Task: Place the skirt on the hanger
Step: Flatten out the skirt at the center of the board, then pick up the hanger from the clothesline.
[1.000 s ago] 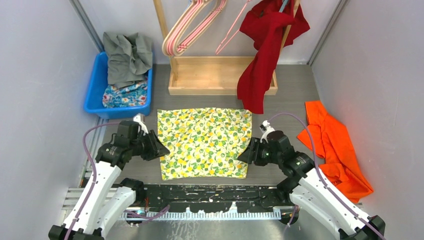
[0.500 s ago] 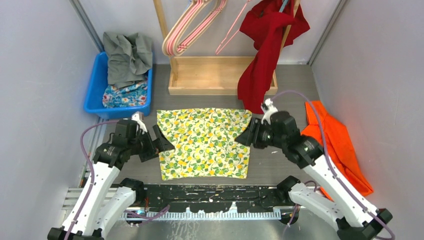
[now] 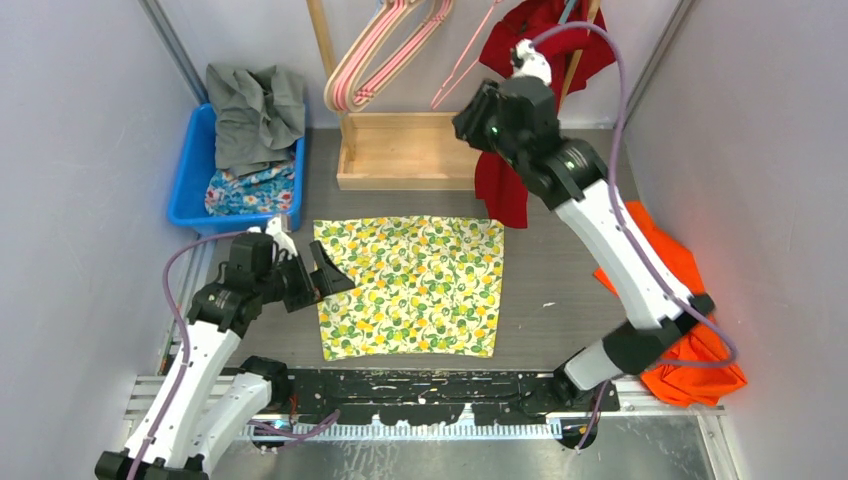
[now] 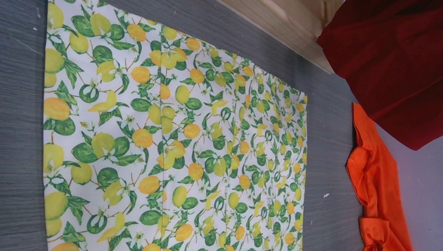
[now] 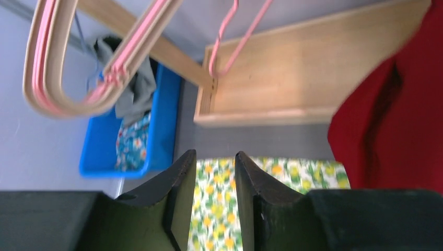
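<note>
As hangers (image 3: 350,60) run off top edge, hooks not vis.

The skirt (image 3: 410,287) is thin, matt lemon-print cloth, smooth on a matt grey table (image 3: 550,290) with a fine wood-like grain; the orange garment (image 4: 376,172) is crumpled cloth with a slight sheen, the red garment (image 4: 392,68) soft and matt. The rack's base tray (image 3: 420,150) is pale, smooth bare wood, the pink hangers (image 3: 385,55) look smooth and lightly glossy, and the bin (image 3: 188,190) is glossy blue plastic. The right gripper (image 5: 215,157) has matt black plastic fingers (image 5: 170,209).
</note>
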### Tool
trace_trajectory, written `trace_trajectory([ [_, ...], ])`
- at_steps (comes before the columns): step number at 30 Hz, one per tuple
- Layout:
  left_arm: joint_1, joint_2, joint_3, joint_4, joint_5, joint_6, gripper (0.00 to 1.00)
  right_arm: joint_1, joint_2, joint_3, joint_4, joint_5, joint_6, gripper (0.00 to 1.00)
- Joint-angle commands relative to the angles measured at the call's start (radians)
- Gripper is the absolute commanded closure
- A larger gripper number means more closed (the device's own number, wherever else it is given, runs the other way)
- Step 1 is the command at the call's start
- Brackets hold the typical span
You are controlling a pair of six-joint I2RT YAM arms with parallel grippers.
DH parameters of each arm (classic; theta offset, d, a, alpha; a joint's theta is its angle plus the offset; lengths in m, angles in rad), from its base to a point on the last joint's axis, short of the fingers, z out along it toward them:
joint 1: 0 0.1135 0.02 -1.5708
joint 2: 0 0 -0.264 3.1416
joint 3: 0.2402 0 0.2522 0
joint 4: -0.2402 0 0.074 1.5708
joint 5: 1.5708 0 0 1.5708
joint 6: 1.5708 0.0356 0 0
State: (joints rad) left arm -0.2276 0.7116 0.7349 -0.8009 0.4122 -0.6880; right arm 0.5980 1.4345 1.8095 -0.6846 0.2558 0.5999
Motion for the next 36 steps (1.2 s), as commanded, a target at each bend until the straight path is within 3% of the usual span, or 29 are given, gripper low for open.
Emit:
trace_trajectory([
  [1,-0.002,0.051,0.066,0.074,0.023,0.042,0.00,-0.002,0.181,0.204,0.087,0.153,-0.028,0.61],
  [11,-0.002,0.062,0.096,0.085,0.030,0.061,0.00,-0.004,0.453,0.527,0.098,0.325,-0.110,0.51],
  [16,-0.002,0.072,0.088,0.086,0.030,0.074,0.00,-0.014,0.503,0.574,0.119,0.369,-0.125,0.48],
  [31,-0.002,0.121,0.083,0.122,0.047,0.086,0.00,-0.144,0.646,0.741,0.114,0.284,-0.124,0.44],
  [36,-0.002,0.125,0.073,0.140,0.049,0.072,0.00,-0.168,0.642,0.737,0.102,0.261,-0.112,0.51],
])
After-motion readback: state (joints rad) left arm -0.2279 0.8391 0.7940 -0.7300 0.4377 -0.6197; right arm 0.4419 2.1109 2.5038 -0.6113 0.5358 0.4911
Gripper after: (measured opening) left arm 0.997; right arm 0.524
